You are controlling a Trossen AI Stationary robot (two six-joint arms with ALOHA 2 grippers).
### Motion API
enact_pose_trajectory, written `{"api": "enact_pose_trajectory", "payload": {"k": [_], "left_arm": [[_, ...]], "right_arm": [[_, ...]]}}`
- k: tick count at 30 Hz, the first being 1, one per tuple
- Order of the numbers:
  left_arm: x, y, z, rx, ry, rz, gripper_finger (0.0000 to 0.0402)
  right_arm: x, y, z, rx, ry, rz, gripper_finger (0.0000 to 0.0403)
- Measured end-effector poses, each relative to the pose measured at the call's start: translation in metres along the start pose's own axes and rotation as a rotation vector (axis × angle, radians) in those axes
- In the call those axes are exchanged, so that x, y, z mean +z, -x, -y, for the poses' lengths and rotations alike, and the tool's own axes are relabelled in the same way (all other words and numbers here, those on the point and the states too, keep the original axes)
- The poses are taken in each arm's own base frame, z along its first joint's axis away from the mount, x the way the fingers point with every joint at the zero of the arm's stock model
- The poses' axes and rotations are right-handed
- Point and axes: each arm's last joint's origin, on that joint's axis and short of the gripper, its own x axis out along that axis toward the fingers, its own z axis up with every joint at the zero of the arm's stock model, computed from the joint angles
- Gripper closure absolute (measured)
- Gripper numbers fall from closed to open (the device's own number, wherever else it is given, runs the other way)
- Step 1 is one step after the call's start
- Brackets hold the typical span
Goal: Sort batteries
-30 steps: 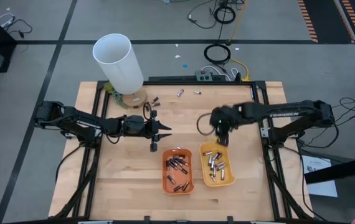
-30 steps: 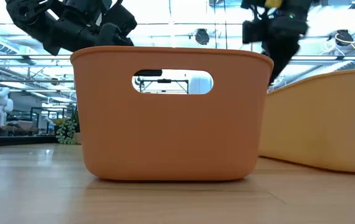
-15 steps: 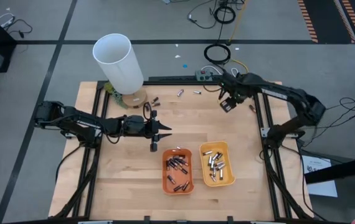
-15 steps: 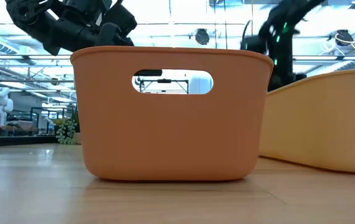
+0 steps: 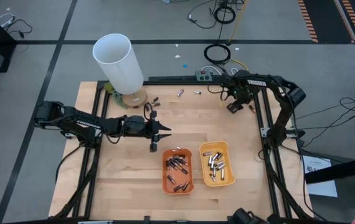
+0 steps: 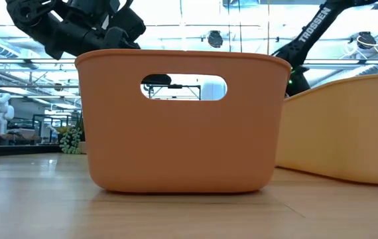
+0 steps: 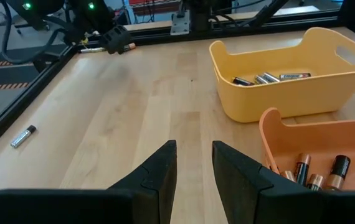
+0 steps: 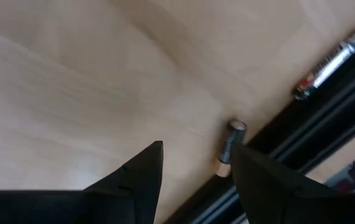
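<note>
Right wrist view: your right gripper [image 8: 193, 168], fingers apart and empty, hovers over a battery [image 8: 228, 147] against the tabletop's far-right edge rail. Close off-centre and it'll roll under the rail. Left gripper [image 7: 194, 163] waits open mid-tabletop.

A small dark cylindrical battery with a coppery end [image 8: 229, 147] lies flat just ahead of the right gripper [image 8: 197, 163], between its spread fingertips. Dark coppery-ended cells [image 7: 337, 172] and silvery metallic cells [image 7: 266, 78] lie beyond the left gripper [image 7: 194, 163].

Dark jointed arms [image 5: 78, 121] — white "TROSSEN" lettering; black fingers [image 7: 159, 177].
</note>
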Motion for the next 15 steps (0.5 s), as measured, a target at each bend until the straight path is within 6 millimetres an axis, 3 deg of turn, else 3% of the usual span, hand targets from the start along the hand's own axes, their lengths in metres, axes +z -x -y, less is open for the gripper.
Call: {"api": "enact_pose_trajectory", "payload": {"k": [6,15], "left_arm": [[0.000,0.000,0.000,0.000,-0.018,0.001,0.0288],[0.000,0.000,0.000,0.000,-0.018,0.002,0.0288]], "right_arm": [[-0.002,-0.007,0.023,0.031,-0.015,-0.063,0.0227],[0.002,-0.009,0.026,0.048,0.008,-0.071,0.0227]]}}
